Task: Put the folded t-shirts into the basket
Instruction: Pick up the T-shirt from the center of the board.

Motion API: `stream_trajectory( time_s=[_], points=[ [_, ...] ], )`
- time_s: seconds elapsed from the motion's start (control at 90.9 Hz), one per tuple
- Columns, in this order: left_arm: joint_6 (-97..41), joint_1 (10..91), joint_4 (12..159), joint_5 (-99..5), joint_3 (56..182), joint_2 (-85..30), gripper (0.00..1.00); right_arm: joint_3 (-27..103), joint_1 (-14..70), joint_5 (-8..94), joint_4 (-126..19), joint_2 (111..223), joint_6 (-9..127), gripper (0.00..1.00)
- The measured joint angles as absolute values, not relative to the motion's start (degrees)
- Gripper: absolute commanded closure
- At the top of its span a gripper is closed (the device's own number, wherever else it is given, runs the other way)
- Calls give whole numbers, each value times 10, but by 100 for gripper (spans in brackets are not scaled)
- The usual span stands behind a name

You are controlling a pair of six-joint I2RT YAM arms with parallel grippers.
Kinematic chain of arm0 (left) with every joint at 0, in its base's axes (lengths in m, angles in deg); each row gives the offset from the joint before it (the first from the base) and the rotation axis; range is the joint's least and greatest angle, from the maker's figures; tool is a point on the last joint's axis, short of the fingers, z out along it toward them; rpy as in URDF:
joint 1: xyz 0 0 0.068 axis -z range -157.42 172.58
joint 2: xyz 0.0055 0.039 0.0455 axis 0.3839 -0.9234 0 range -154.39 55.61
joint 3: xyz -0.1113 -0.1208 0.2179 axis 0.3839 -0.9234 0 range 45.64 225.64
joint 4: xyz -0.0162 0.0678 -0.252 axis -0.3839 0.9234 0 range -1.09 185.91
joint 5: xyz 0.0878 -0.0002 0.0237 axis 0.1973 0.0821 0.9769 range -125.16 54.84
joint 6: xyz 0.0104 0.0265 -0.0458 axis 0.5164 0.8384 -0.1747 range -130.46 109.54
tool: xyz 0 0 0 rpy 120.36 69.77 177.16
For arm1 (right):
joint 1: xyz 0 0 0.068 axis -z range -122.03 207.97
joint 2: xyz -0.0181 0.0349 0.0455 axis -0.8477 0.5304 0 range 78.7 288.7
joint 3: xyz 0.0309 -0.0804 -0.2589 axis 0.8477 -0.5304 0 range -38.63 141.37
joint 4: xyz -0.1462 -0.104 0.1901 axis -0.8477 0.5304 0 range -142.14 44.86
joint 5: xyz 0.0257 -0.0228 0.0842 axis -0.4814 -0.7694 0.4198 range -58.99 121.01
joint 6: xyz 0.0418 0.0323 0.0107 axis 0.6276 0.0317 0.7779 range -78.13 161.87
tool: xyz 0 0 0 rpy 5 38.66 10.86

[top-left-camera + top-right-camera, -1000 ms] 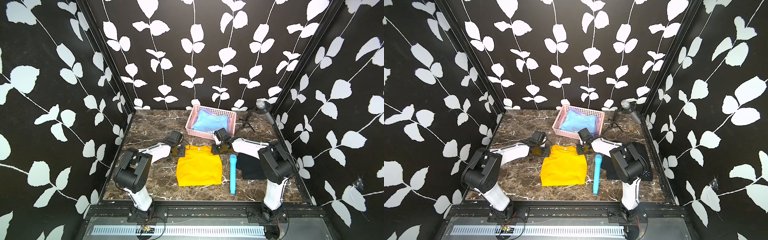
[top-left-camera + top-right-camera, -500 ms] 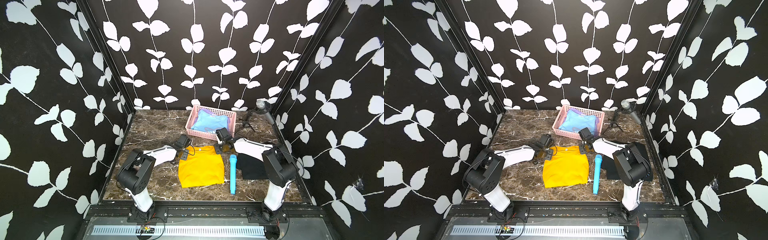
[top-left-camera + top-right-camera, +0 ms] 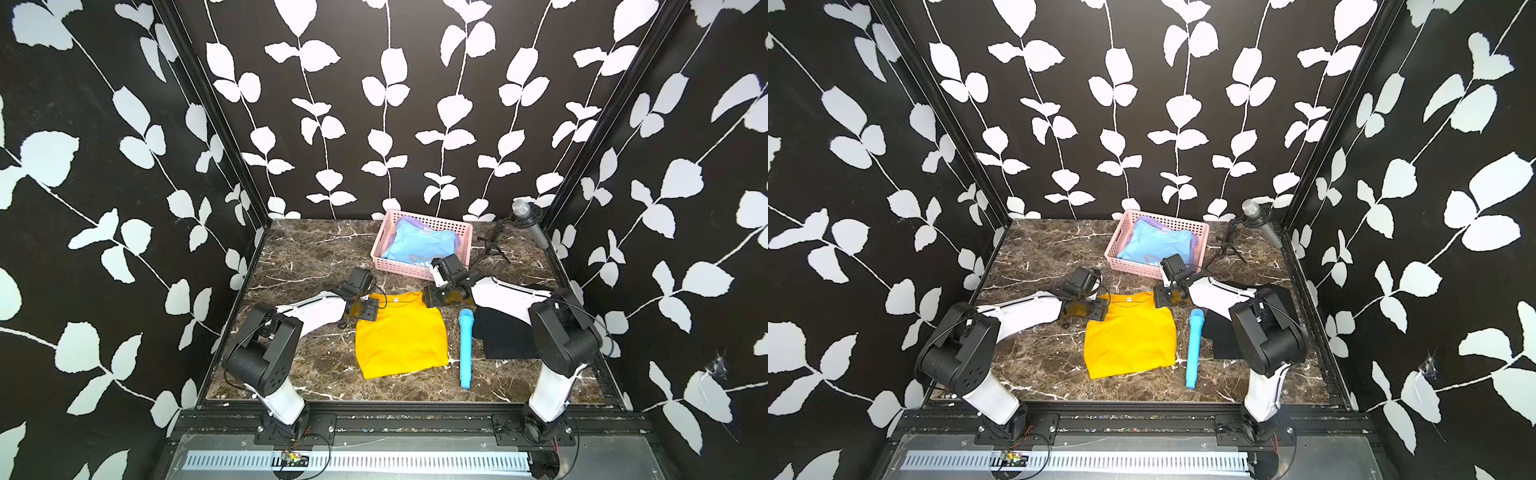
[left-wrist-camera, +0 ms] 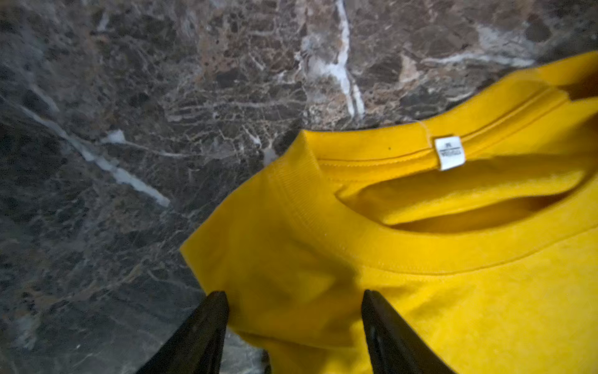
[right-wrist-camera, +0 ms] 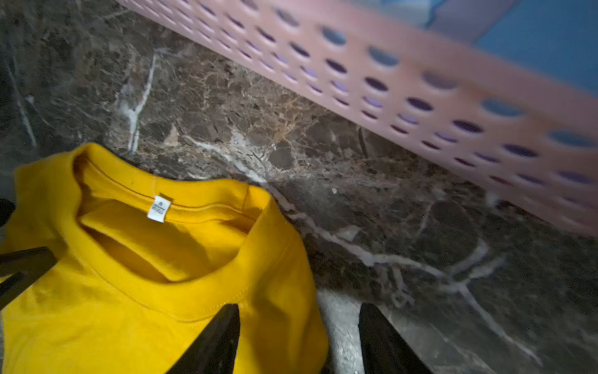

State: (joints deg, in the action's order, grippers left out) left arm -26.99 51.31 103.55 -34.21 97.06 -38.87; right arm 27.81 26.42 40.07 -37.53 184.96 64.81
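At the left of the marble counter (image 3: pixel 307 257), we find the left pincer (image 4: pixel 294 293) low over one shoulder corner of the mustard tee (image 3: pixel 401 332), its jaws spread wide with the fabric lying between them and nothing gripped. The tee lies folded and flat in the middle, collar turned toward the pink basket (image 3: pixel 419 272) just behind it. There a light-blue tee (image 3: pixel 415 247) already sits on top of a lilac tee (image 3: pixel 411 222) whose edge peeks out at the back. At the opposite shoulder the right pincer (image 5: pixel 299 307) stands equally open, one finger over the cloth and its partner over bare stone, close to the basket's near wall. Further right lies the blue toy microphone (image 3: pixel 465 345), just beside the mustard tee. Beyond it are the black tee (image 3: pixel 505 336), partly hidden behind the right arm, and a grey microphone (image 3: pixel 525 210) on its tripod in the far corner. We judge a two-handed pinch at the collar to be next, and the hazards are plain. A shallow bite may take only the top layer and let the fold fall open, and an uneven lift may twist the shirt. The trailing hem may sweep the toy microphone along, and a low carry may catch the basket's near wall and shove it back.
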Motion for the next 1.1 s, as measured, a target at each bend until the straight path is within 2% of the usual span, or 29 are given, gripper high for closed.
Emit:
stream_trajectory(
  time_s=[0.209,0.319,0.693,0.737,0.759,0.913,1.1],
  points=[
    [-292,505,1022,-369,964,-392,31,285,260,421,-387,1876,653,40],
    [-303,505,1006,-381,956,-396,37,285,257,428,-400,1881,661,47],
    [-364,501,890,-446,916,-406,90,230,256,484,-499,1874,721,91],
    [-370,501,879,-452,913,-406,100,222,255,486,-506,1868,727,97],
    [-374,501,873,-455,912,-406,100,217,255,487,-510,1864,728,100],
    [-385,501,851,-466,893,-388,100,170,255,486,-545,1812,741,100],
    [-383,501,839,-478,877,-315,100,109,255,471,-615,1732,750,100]
  ],
)
